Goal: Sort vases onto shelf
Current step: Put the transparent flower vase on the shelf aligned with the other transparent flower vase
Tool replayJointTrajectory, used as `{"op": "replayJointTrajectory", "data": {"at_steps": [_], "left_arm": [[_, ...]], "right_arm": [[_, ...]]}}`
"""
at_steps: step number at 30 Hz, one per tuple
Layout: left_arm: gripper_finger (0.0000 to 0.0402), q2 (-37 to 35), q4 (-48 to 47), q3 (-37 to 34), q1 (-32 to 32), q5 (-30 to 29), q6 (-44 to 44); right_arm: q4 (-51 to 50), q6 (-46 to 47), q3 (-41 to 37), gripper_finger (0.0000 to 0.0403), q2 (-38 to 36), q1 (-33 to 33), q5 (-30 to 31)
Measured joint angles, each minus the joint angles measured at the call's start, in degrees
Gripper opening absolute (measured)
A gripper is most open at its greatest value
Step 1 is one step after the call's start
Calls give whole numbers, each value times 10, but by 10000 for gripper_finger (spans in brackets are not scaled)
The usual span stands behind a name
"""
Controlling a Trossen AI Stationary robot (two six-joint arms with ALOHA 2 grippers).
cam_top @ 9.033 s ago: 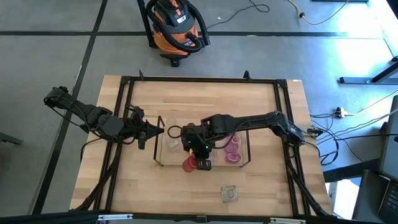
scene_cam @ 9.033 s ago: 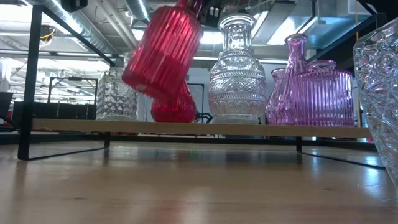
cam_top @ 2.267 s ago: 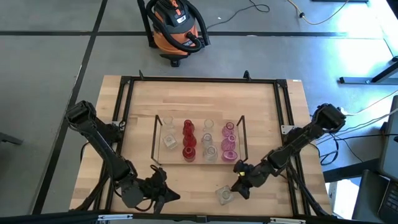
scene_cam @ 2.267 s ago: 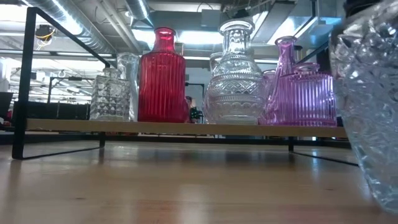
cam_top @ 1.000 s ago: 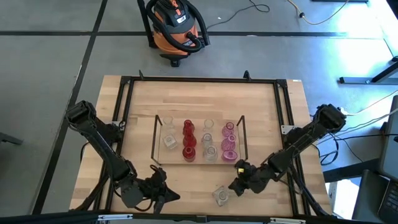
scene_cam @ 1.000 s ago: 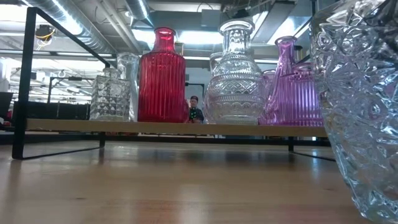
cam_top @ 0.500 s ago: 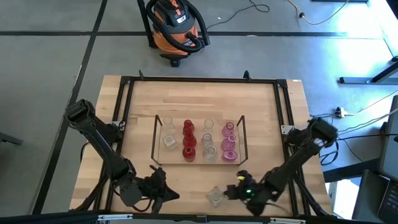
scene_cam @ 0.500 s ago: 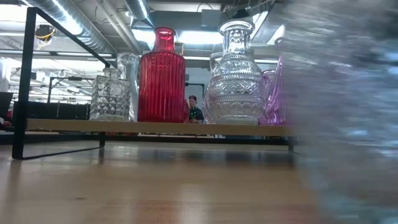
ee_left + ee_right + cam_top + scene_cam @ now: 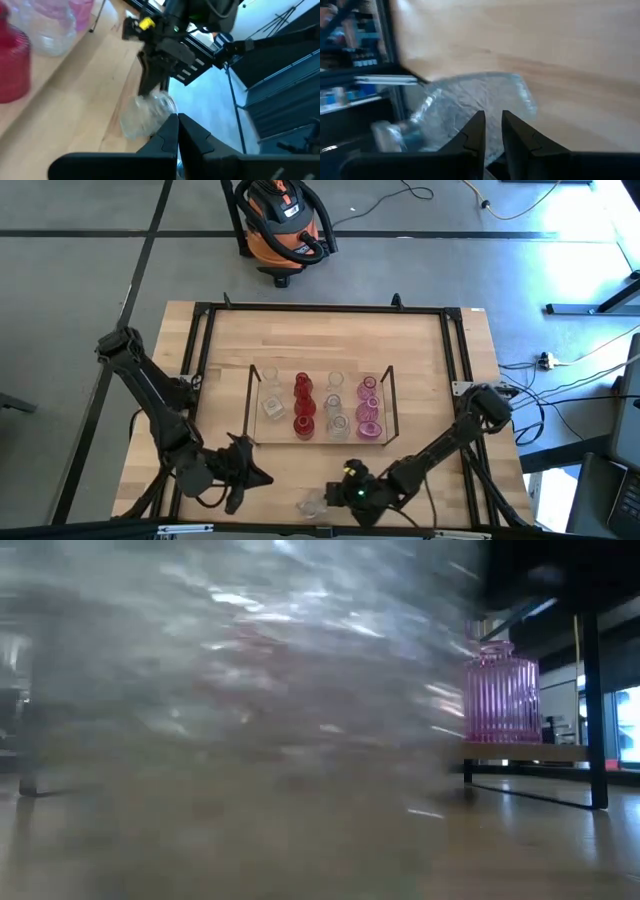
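The last clear vase (image 9: 312, 503) is held by the right end effector above the near edge of the worktop (image 9: 420, 360), well in front of the shelf (image 9: 252, 395) and seemingly tipped on its side. In the low view it is only a large blur across most of the picture. The right end effector (image 9: 337, 496) is just beside it, its fingers nearly together with a narrow slit between them in its wrist view, gripping the vase; the glass (image 9: 470, 105) shows beyond the tips. The left end effector (image 9: 256, 477) hovers near the vase, on the side away from the right one, fingers pressed together and empty.

Judging by this, the step in hand is recovering a vase that has got away, not placing it. The next move calls for bringing the held vase and the left end effector together.

On the shelf stand clear, red (image 9: 302, 402) and pink vases (image 9: 369, 408) in rows. Beyond the worktop lie a grey floor, an orange vacuum cleaner (image 9: 280, 225) and trailing cables.
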Motion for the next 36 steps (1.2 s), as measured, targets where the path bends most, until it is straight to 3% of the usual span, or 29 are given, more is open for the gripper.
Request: {"op": "replayJointTrajectory", "data": {"at_steps": [7, 10, 13, 14, 16, 17, 20, 22, 24, 26, 29, 36], "left_arm": [[0, -20, -46, 0, 3, 59, -16], [0, -20, -48, 0, 3, 55, -26], [0, -18, -67, -2, 5, 50, -97], [0, -14, -67, -10, 16, 99, -142], [0, 17, -44, -45, 41, 254, -203], [0, 43, -4, -66, 45, 298, -217], [0, 133, 187, -115, 44, 384, -260], [0, 211, 331, -106, 50, 438, -293], [0, 293, 410, -94, 58, 453, -326], [0, 344, 471, -63, 63, 433, -341], [0, 367, 432, -35, 79, 435, -349], [0, 321, 318, -21, 109, 422, -303]], "right_arm": [[3, -39, 66, 53, 47, -33, -7], [-4, -57, 79, 53, 52, -41, -16], [-41, -57, 80, 53, 53, -45, -16], [-54, -50, 80, 53, 52, -45, -15], [-75, -43, 79, 53, 46, -43, -15], [-81, -43, 79, 53, 41, -43, -16], [-100, -45, 79, 53, 24, -42, -22], [-131, -47, 79, 53, 10, -42, -18], [-151, -54, 79, 53, -5, -42, -16], [-158, -87, 79, 53, -23, -42, -22], [-161, -124, 80, 53, -42, -42, -31], [-179, -168, 80, 53, -56, -42, -37]]}}
